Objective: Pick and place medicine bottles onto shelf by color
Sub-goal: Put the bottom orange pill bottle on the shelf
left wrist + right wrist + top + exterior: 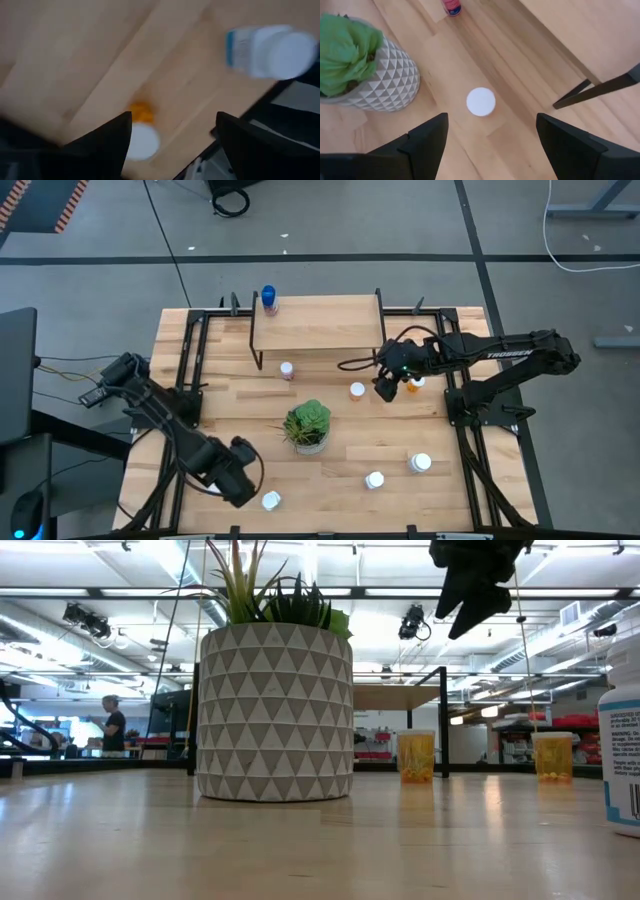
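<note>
The right end effector (386,387) is positioned above the desk (340,435), just in front of the shelf's right front leg, with its fingers (427,137) spread apart and holding nothing. Beneath it, in the right wrist view, a white-capped bottle (481,101) stands upright on the desk between the potted plant (362,70) and the shelf leg (597,87). The left end effector (238,480) is located near the front left edge of the desk, fingers (107,142) spread and empty, directly beside a white-capped bottle with an orange body (141,131); a white bottle with a blue-banded label (270,52) is visible further off in the left wrist view. The shelf (318,323) stands at the rear centre of the desk and carries one blue bottle (268,299) at its left rear corner. The remaining bottles stand on the desk: one pinkish (287,369) under the shelf's front edge, one orange (414,385) beside the right end effector, and two white-capped (374,479) (421,463) at the front right.
</note>
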Robot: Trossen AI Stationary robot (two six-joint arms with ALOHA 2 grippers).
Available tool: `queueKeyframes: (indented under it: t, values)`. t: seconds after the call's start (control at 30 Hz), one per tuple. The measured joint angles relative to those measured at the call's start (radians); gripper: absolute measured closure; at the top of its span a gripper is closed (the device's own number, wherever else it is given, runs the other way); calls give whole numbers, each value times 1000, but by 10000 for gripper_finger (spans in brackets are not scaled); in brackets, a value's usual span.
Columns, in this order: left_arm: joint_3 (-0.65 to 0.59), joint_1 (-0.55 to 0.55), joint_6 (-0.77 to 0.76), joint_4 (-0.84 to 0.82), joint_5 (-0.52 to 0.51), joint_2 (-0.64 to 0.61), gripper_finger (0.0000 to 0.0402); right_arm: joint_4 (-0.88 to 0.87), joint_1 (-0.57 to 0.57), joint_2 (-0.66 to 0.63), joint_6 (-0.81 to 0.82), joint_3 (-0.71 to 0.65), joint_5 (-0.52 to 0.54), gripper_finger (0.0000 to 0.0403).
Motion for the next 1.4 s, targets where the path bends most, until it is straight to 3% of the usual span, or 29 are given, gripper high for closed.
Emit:
queueKeyframes:
  t: [0.17,0.4,0.77,1.03,1.4]
  values:
    - [-3,-55,-156,-66,31,0,108,-2,0,0,-2,0,-29,93]
    - [-91,-56,-320,52,101,-15,108,0,13,0,-8,0,-18,93]
    - [-101,-66,-424,-13,103,-13,108,0,13,0,-18,0,-15,93]
    - [-245,-91,-491,218,164,-19,108,0,13,0,-18,0,-15,93]
    - [-254,-90,-492,204,136,-16,108,-9,13,0,-3,0,-23,93]
